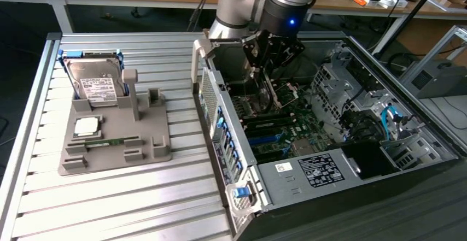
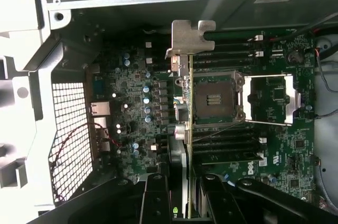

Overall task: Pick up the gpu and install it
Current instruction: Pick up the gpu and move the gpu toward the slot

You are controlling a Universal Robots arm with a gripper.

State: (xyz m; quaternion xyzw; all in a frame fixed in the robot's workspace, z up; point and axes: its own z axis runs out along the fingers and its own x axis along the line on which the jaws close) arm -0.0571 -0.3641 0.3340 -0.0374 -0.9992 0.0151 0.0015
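The gpu (image 1: 272,90) hangs edge-on inside the open computer case (image 1: 219,115), over the motherboard (image 1: 281,137). My gripper (image 1: 272,58) is shut on its upper edge. In the wrist view the gpu (image 2: 188,113) runs as a thin green line away from my gripper (image 2: 184,195). Its silvery end bracket (image 2: 193,36) points toward the case's plain side wall. The black fingers (image 2: 155,197) stand on either side of the card. The card sits above the board, between the rows of capacitors and the CPU socket (image 2: 214,97). Whether its lower edge touches a slot I cannot tell.
On the slatted table at the exterior view's left, a grey holder (image 1: 153,148) carries a silver hard drive (image 1: 98,85), a square processor chip (image 1: 87,126) and a narrow green memory stick (image 1: 109,141). Drive bays and cables (image 1: 386,121) crowd the case's far side.
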